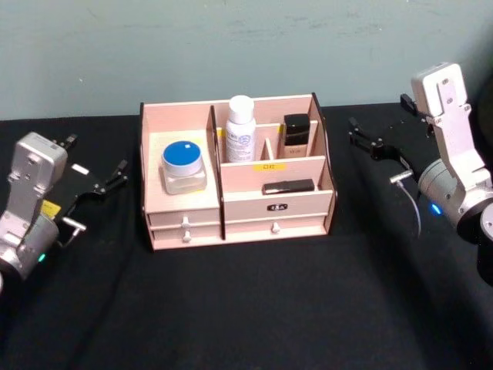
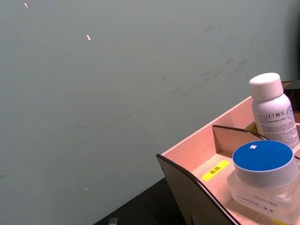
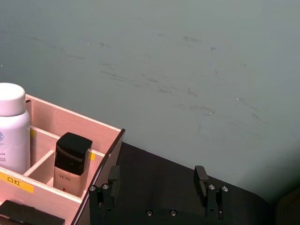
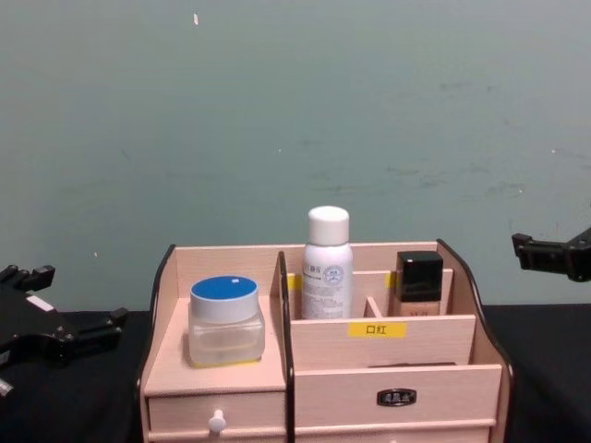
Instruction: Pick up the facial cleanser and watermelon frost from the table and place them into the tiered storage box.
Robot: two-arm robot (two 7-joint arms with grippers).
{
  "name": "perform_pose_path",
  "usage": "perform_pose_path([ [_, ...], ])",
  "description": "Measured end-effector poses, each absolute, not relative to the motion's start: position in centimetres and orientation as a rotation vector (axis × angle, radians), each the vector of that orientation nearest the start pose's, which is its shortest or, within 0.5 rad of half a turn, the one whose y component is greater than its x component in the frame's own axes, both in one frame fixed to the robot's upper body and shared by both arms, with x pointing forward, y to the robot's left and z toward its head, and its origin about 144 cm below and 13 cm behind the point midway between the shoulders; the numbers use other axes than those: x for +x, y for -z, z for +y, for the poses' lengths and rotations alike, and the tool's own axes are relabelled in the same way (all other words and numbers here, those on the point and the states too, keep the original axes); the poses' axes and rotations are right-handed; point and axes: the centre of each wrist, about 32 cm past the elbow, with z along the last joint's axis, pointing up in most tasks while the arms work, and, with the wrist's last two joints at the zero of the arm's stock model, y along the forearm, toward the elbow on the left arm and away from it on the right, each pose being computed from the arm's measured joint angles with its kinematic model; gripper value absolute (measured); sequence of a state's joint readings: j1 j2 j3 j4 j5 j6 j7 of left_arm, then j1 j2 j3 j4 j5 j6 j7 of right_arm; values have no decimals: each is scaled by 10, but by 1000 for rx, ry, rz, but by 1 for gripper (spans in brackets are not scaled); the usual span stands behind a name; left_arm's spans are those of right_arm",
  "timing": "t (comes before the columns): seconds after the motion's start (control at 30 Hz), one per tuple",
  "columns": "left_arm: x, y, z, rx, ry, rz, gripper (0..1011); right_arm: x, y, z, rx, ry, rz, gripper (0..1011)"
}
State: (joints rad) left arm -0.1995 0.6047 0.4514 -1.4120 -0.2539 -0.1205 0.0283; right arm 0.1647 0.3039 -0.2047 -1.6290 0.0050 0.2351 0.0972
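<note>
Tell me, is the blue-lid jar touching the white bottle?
Apart. The head view shows a wooden divider standing between the blue-lid jar and the white bottle.

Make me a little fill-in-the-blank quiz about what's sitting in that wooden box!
1. The jar has a ____ lid.
2. The white bottle stands ____ in the box.
3. The black-capped bottle stands to the white bottle's ____.
4. Both pincers, left and right, hold ____.

Answers: blue; upright; right; nothing
</note>
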Motion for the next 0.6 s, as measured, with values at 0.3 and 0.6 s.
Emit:
perform_pose_path([
  [0.3,489,-1140,310,305,-1248,-285,1010,496,-1209,-248,-291,1309,-206,1002],
  [0.6,489,-1140,310,304,-1248,-285,1010,496,-1209,-248,-290,1309,-208,1002],
])
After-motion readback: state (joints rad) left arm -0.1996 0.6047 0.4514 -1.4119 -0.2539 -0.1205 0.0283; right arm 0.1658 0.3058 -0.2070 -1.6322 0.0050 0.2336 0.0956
